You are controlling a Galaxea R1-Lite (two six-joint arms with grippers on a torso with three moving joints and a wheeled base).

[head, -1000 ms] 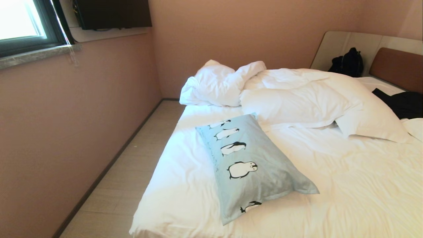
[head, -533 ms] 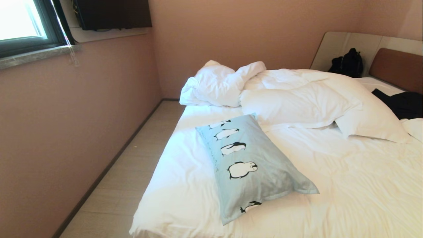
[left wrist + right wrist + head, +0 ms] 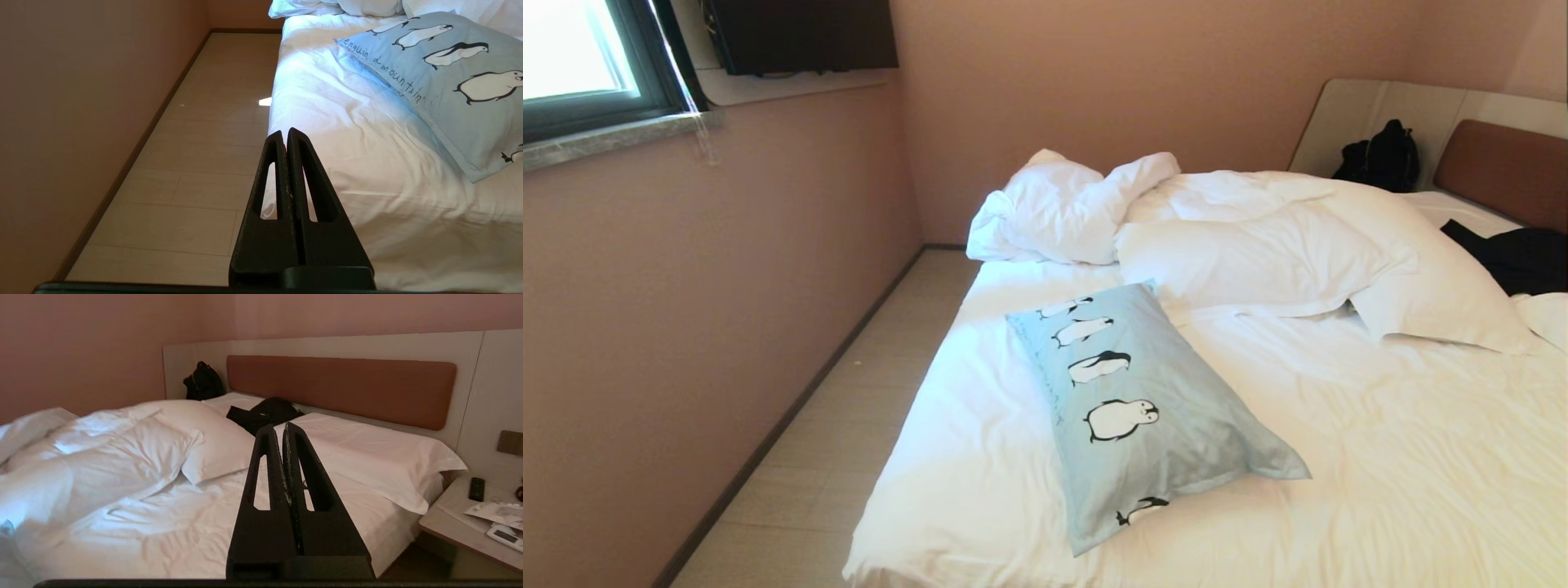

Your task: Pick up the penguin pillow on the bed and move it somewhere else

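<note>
The penguin pillow (image 3: 1143,416), light blue with a row of black-and-white penguins, lies flat on the bed (image 3: 1380,457) near its left edge; the left wrist view shows the penguin pillow (image 3: 457,85) with its dark script. Neither arm shows in the head view. My left gripper (image 3: 284,131) is shut and empty, low beside the bed's left edge, well short of the pillow. My right gripper (image 3: 278,426) is shut and empty, held over the bed's near right part and pointing toward the brown headboard (image 3: 339,388).
White pillows and a crumpled duvet (image 3: 1241,237) fill the far half of the bed. Dark clothing (image 3: 1515,257) and a black bag (image 3: 1380,155) lie by the headboard. A nightstand (image 3: 474,522) with small items stands right of the bed. A strip of floor (image 3: 849,408) runs along the left wall.
</note>
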